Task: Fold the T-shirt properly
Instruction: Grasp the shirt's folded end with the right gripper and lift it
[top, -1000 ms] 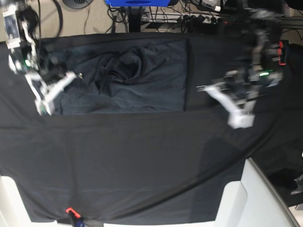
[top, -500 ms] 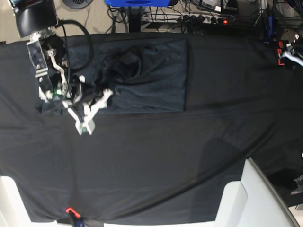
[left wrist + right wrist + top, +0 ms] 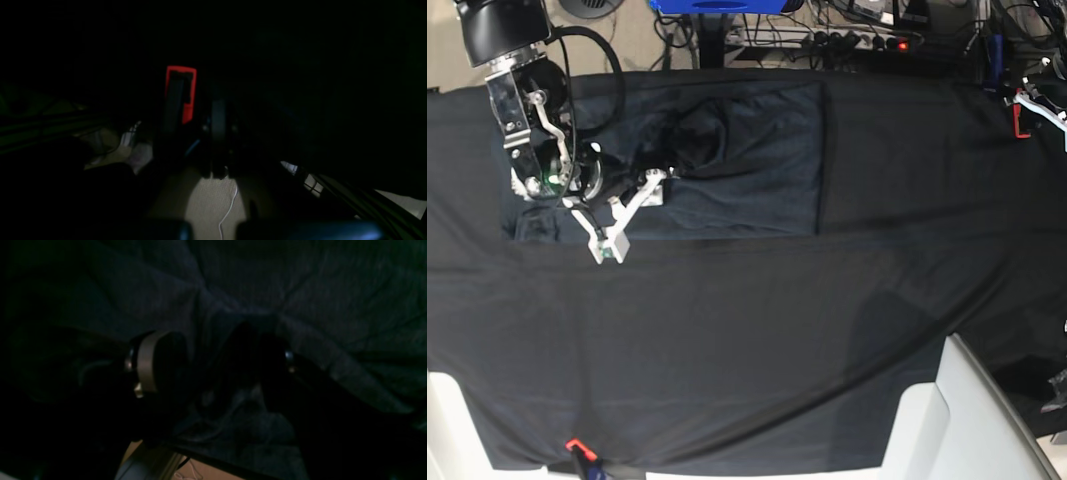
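Right pincer (image 3: 632, 215) agape over the T-shirt (image 3: 747, 165) — left one clamped

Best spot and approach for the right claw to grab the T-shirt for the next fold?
Probably the rumpled cloth of the T-shirt on the base view's left, under the right claw. That part lies in folds, so a top-down pinch should catch it cleanly. The right claw sits open at that rumpled end.

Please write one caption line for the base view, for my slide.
Right gripper, jaws apart, over the partly folded T-shirt on the black table cloth.
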`<state>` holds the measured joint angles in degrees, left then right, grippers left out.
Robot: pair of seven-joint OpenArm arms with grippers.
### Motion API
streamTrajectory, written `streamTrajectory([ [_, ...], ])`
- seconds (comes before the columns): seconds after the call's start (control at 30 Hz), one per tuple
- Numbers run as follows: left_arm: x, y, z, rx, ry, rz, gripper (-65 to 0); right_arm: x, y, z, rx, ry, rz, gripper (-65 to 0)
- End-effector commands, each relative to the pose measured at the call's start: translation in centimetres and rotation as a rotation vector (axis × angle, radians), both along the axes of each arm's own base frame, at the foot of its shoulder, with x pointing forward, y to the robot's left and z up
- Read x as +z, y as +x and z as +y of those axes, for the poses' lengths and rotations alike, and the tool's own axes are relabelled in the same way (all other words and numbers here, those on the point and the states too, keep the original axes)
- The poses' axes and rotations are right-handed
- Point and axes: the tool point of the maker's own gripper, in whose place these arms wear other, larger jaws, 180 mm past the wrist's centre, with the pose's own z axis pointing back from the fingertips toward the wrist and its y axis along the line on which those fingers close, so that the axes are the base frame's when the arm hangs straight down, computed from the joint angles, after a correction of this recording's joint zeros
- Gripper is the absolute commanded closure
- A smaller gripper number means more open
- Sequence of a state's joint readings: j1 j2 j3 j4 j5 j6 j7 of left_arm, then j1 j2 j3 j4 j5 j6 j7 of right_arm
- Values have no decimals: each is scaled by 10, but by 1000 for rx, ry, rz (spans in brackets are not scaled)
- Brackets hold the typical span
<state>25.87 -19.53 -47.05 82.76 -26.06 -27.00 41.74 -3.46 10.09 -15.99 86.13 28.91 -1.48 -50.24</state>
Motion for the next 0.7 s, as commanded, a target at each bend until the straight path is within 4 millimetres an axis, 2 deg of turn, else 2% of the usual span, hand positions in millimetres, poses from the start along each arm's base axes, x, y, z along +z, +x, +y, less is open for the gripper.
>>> streamTrajectory([
  [0.0, 12, 7, 9, -8, 31, -27, 0, 9, 10, 0, -3, 9, -36, -326],
  [0.13, 11, 7, 8, -7, 29, -27, 0, 11, 13, 1, -3, 11, -44, -171],
  [0.2, 11, 7, 8, -7, 29, -27, 0, 10, 14, 1, -3, 9, -43, -131],
  [0.3, 11, 6, 8, -6, 28, -26, 0, 10, 14, 1, -4, 9, -41, -111],
  [0.4, 11, 6, 8, -6, 28, -26, 0, 10, 13, 1, -2, 9, -42, 0],
  [0.67, 11, 6, 8, -6, 28, -26, 0, 21, 33, -1, -16, 13, -97, -2],
])
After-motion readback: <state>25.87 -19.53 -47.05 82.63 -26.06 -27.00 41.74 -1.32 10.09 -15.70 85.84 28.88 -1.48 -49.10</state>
